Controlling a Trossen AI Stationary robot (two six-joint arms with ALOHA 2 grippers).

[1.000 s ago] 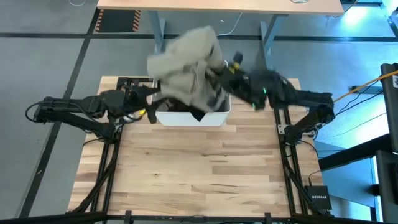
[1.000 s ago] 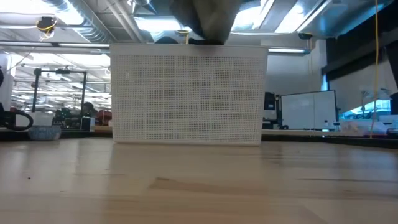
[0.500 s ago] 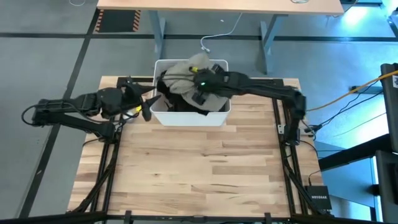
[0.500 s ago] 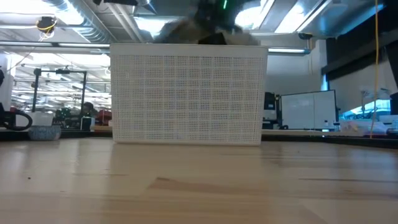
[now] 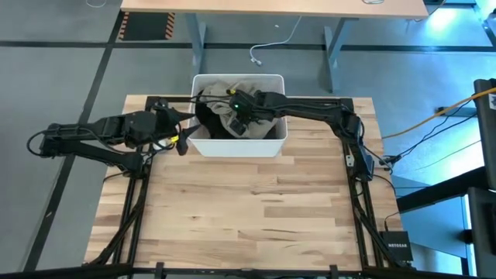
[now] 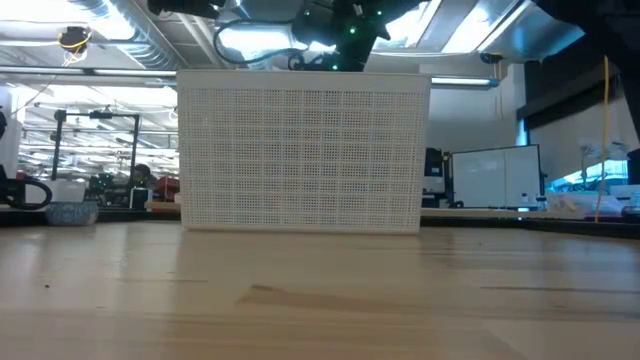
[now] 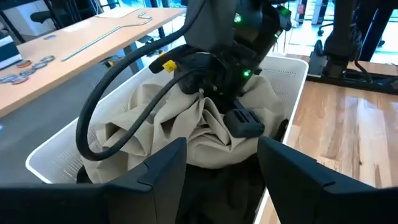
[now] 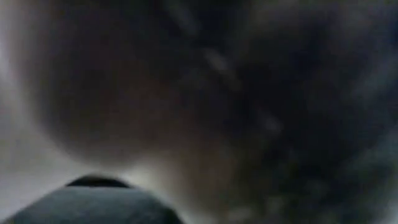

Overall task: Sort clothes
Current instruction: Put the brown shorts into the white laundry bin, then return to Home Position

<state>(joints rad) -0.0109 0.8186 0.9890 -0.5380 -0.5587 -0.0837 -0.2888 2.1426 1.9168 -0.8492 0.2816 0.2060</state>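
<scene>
A white perforated bin [image 5: 239, 147] stands at the table's far middle. A light beige-grey garment [image 7: 205, 134] lies bunched inside it, on top of a dark garment [image 7: 217, 190]. My right gripper [image 7: 208, 93] reaches down into the bin from the right and is buried in the beige folds. It also shows in the high view [image 5: 235, 116]. My left gripper [image 5: 184, 139] is open and empty, just outside the bin's left near corner. The pink and olive garments do not show. My right gripper is shut on the beige-grey garment at a gathered bunch near its top middle [image 7: 202, 106], where the folds run together. It comes slanting down from the table's right. The fingertips are hidden in the cloth. The garment rests slack in the bin.
The bin's front wall [image 6: 305, 150] fills the middle of the low view, with my right arm [image 6: 345, 30] above its rim. Bare wooden tabletop [image 5: 248, 209] lies in front of the bin. A desk [image 5: 271, 8] stands beyond the table's far edge.
My right gripper has come down from high above the bin and toward the table's left, carrying the beige-grey garment. The garment hung spread out over the bin's rim and now lies bunched inside the bin.
</scene>
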